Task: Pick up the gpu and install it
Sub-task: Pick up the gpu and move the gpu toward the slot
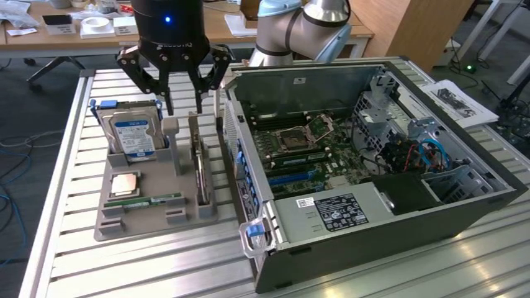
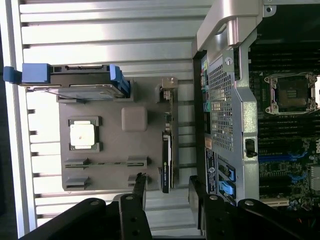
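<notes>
None of the install is done yet, judging by how things lie: the gpu (image 1: 201,169) stands on its thin edge in its slot at the side of the grey holder (image 1: 141,218) nearest the open computer case (image 1: 373,192), just beside the case wall. The blue expansion slots (image 1: 291,179) on the board inside the case look bare. So the pick, the carry and the seating are all left to do.

The holder also carries the hard drive (image 1: 133,133), upright at the far end, with a square chip (image 1: 124,184) lying flat and a green memory stick (image 1: 153,200) standing on its long edge nearer the front. All of this sits on the slatted metal desk (image 1: 124,267).

The arm (image 1: 306,25) reaches in from behind the case, its wrist turned so that the tool (image 1: 186,102) points straight down over the far end of the holder, between the hard drive and the card. Its fingers are spread wide and hold nothing. In the wrist view the tool (image 2: 167,180) has one finger on either side of the line of the gpu (image 2: 167,160), near one end of the card. From the exterior view the fingertips seem to hang above the card's top edge and not around it, though how much air is left I cannot tell
</notes>
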Controlling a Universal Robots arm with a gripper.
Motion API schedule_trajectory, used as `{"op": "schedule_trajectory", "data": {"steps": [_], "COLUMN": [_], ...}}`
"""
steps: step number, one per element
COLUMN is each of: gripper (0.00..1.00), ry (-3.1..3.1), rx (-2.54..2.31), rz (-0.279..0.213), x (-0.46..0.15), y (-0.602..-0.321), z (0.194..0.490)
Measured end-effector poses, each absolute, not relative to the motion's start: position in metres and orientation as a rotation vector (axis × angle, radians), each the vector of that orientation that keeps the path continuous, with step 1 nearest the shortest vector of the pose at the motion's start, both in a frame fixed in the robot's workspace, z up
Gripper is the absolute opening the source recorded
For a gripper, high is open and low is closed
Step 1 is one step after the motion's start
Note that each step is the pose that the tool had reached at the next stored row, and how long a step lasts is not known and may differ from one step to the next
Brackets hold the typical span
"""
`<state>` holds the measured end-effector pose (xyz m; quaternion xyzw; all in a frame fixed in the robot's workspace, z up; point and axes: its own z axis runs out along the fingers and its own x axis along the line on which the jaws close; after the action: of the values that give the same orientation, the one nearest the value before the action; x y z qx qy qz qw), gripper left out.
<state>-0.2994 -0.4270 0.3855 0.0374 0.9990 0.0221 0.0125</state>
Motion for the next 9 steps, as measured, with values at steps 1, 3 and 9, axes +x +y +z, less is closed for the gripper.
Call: {"op": "schedule_trajectory", "data": {"steps": [1,3,9], "gripper": [0.47,0.47,0.47], "ry": [3.114,3.114,3.114], "rx": [0.117,0.117,0.117], "rz": [0.069,0.069,0.069], "x": [-0.2994,-0.2994,-0.2995], "y": [-0.427,-0.427,-0.4271], "z": [0.3855,0.3855,0.3829]}}
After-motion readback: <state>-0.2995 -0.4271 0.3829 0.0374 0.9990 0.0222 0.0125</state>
